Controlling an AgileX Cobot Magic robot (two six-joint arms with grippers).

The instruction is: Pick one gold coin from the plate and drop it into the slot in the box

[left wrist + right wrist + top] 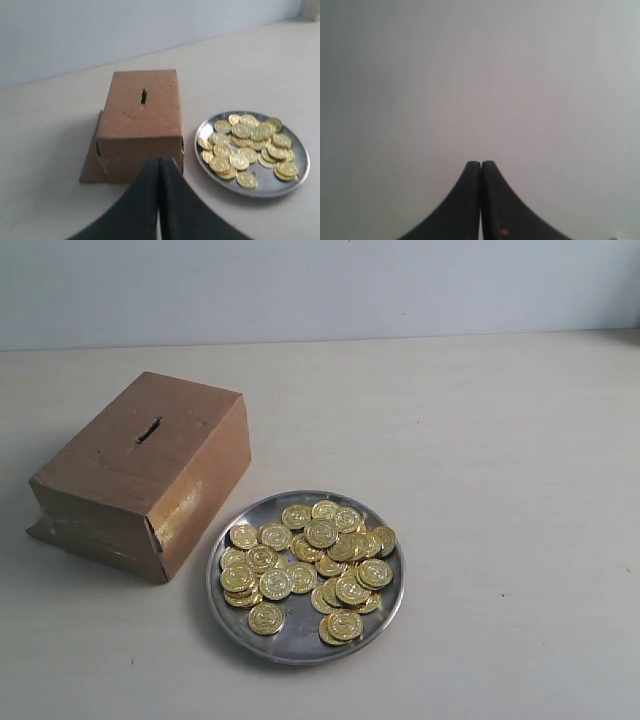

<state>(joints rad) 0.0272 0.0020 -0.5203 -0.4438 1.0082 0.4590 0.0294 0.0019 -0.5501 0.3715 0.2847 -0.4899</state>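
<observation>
The box [150, 475] stands on the table [500, 440] at the left of the scene, turned at an angle so that one corner points towards the near side. A flap [42, 530] juts out flat on the table from the box's near left bottom edge. The slot [148, 430] lies about the middle of the box's top face. The plate [298, 640] rests on the table right of the box and nearer, its rim just beside the box's near right side. The coins [310, 560] lie in the plate, many overlapping, one at the near left edge of the heap. The wall [320, 285] rises behind the table's far edge
</observation>
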